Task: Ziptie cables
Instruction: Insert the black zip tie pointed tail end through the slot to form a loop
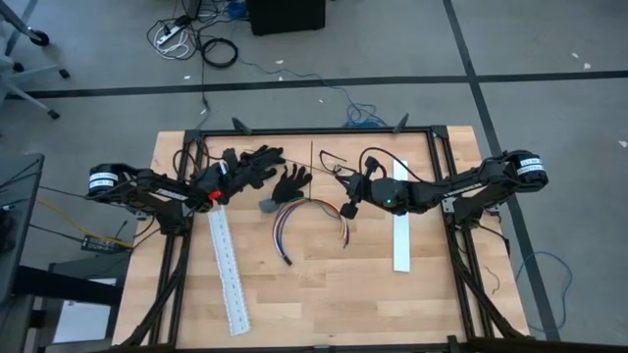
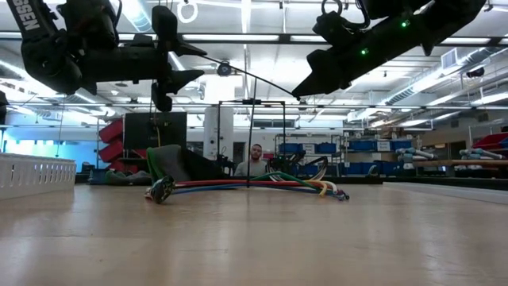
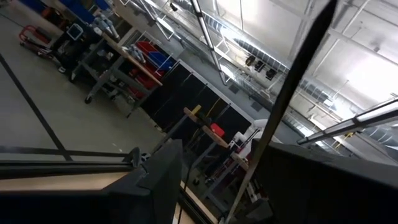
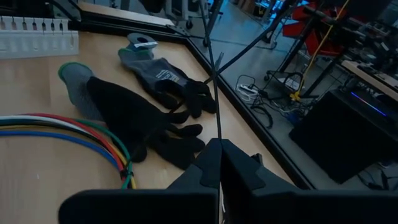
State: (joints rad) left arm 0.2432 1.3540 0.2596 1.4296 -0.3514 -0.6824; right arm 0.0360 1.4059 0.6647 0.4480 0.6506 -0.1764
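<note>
High view: cables (image 1: pixel 294 218) lie loose beside black gloves (image 1: pixel 257 169).

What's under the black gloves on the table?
Mostly bare wooden table. In the right wrist view one black glove lies beside the coloured cables, maybe overlapping them. Anything beneath the gloves is hidden.

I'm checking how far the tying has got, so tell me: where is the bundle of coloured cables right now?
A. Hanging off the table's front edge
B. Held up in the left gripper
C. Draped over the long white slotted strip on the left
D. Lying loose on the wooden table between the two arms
D: the cables lie in a loop on the table, with the left gripper and right gripper both above and clear of them.
</note>
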